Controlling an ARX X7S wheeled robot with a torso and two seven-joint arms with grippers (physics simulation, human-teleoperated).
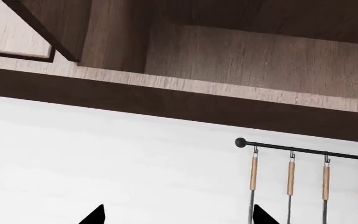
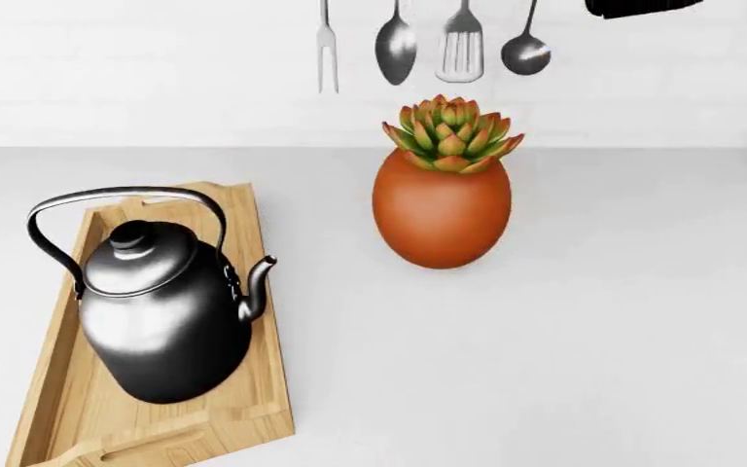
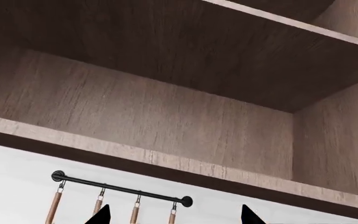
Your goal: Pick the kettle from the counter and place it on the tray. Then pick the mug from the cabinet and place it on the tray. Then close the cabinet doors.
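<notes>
On the tray [image 2: 250, 292], at the left of the head view, the kettle [image 2: 166, 311] is seen standing upright, its spout turned toward the orange plant pot [image 2: 442, 219] and its bail handle raised. The tray lies on the white worktop [image 2: 543, 341] with its near end cut off by the picture's lower edge; the kettle fills most of the tray's width. The pot stands well apart from the tray, and bare worktop lies in front of it and to its right. Four utensils [image 2: 458, 44] hang on the wall behind the pot. A dark shape at the top right corner cannot be identified.

Only the wrist views show the cabinet. From the left wrist, its underside, an open door [image 1: 24, 32] and the utensil rail [image 1: 303, 150] below it are seen, with the left tool [image 1: 179, 215] showing two dark fingertips [image 1: 95, 217] set wide apart. From the right wrist, an open shelf compartment [image 3: 166, 116] with bare back and side walls is shown above the same rail [image 3: 121, 188]; the right tool [image 3: 175, 215] is likewise spread, holding nothing. No mug is seen in any view.
</notes>
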